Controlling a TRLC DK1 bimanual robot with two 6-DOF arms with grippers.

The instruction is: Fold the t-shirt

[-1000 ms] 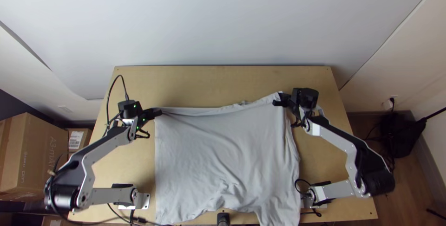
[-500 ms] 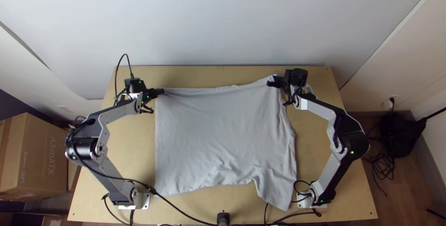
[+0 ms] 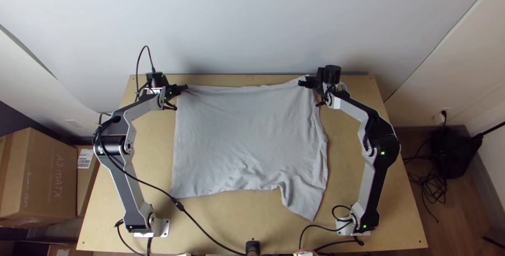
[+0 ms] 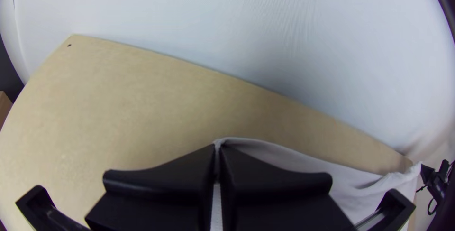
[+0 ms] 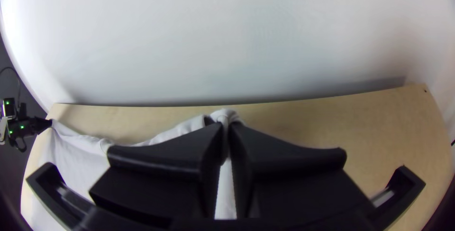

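- The shirt [image 3: 247, 140] lies on the worktop [image 3: 231, 216], between the two arms. The top view shows its full outline: broadly spread, with shallow wrinkles toward the near edge.
- A flap of the shirt projects beyond the rest of the near edge, on the right arm's side. The top view shows a notch where the flap meets that edge.
- The left hand [image 3: 185, 87] is at the shirt's far corner on the left arm's side. The right hand [image 3: 301, 83] is at the far corner on the right arm's side. The shirt's far edge runs between them.
- Left wrist view: the left hand [image 4: 217, 152] is clamped on the shirt. This view resolves the grip: a narrow strip of cloth pinched between the fingers, with creases leading away from it. The other hand appears farther off, at the opposite corner of the shirt.
- Right wrist view: the right hand [image 5: 226, 133] is clamped on the shirt. Bunched cloth protrudes past the fingertips, a detail too small to resolve in the top view. The left hand appears farther off, at its own corner.
- Each wrist view also shows one far corner of the worktop, marked by a small dark hole.
- The top view adds a cardboard box [image 3: 39, 177] beside the worktop, on the left arm's side.
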